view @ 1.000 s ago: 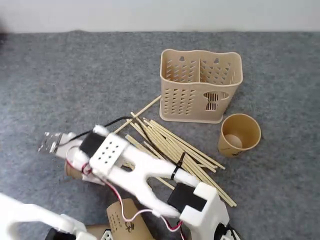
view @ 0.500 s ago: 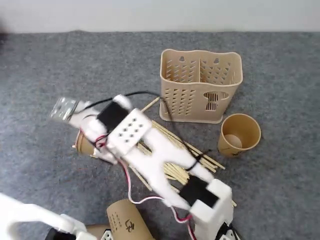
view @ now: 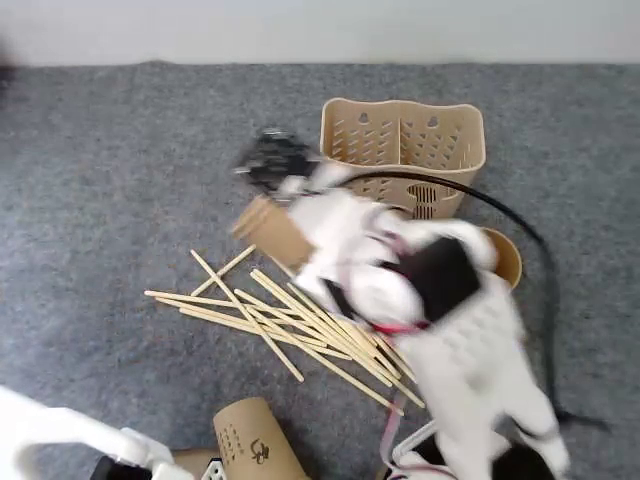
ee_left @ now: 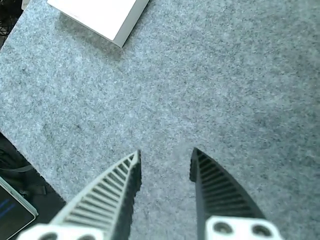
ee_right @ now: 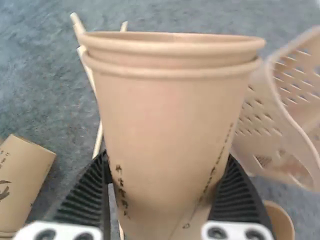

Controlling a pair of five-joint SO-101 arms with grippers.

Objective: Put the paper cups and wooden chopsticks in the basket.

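The claw (ee_left: 166, 154) hangs over the grey worktop (ee_left: 225, 75), its ribbed fingers (ee_left: 122, 177) apart with bare felt showing between them. Well ahead of it, a white box (ee_left: 100, 15) lies on the worktop.

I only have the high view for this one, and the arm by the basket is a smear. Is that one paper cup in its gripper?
Observer: Two. The right wrist view shows two rims, one cup nested in the other. Those are the stacked cups, and the right gripper is shut on them.
Operator: And the left gripper?
Observer: The left gripper is open and holds nothing, over bare grey carpet.
Operator: Anything near it?
Observer: A white box lies on the carpet farther off.
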